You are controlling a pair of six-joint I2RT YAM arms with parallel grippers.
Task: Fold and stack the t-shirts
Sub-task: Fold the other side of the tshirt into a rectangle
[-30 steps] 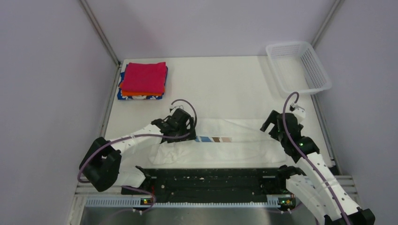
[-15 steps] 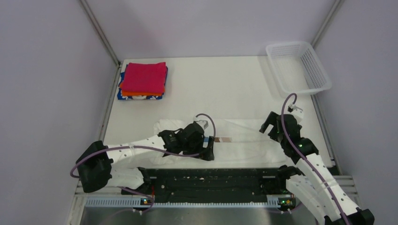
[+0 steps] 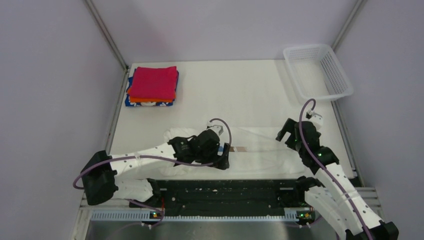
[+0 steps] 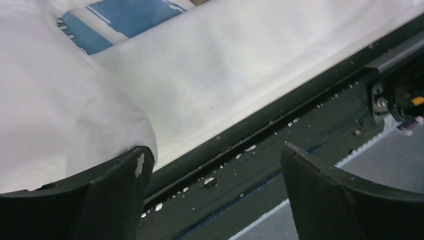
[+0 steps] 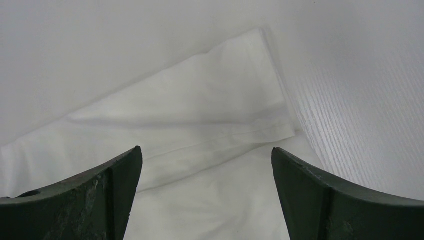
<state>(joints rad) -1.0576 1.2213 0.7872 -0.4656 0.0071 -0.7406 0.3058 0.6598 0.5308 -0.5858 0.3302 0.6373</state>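
A white t-shirt (image 3: 260,156) lies in a long strip along the table's near edge, a brown stripe (image 3: 242,148) showing beside my left arm. My left gripper (image 3: 223,159) hangs open over the strip's near hem at mid-length; in the left wrist view the gripper (image 4: 215,150) has the black rail between its fingertips, and the blue stripe (image 4: 131,14) lies farther off. My right gripper (image 3: 285,134) is open above the strip's right end; in the right wrist view the gripper (image 5: 205,150) holds nothing over a folded hem (image 5: 210,112). Folded magenta-red (image 3: 154,82), orange and blue t-shirts are stacked at the far left.
A white mesh basket (image 3: 326,85) stands at the far right corner. A black rail (image 3: 225,192) runs along the table's near edge just below the shirt. Metal frame posts (image 3: 106,35) rise at the back corners.
My left arm has swung right and toward the near edge, from the shirt's left part to its middle hem. The right arm has barely shifted. Both grippers stayed open.
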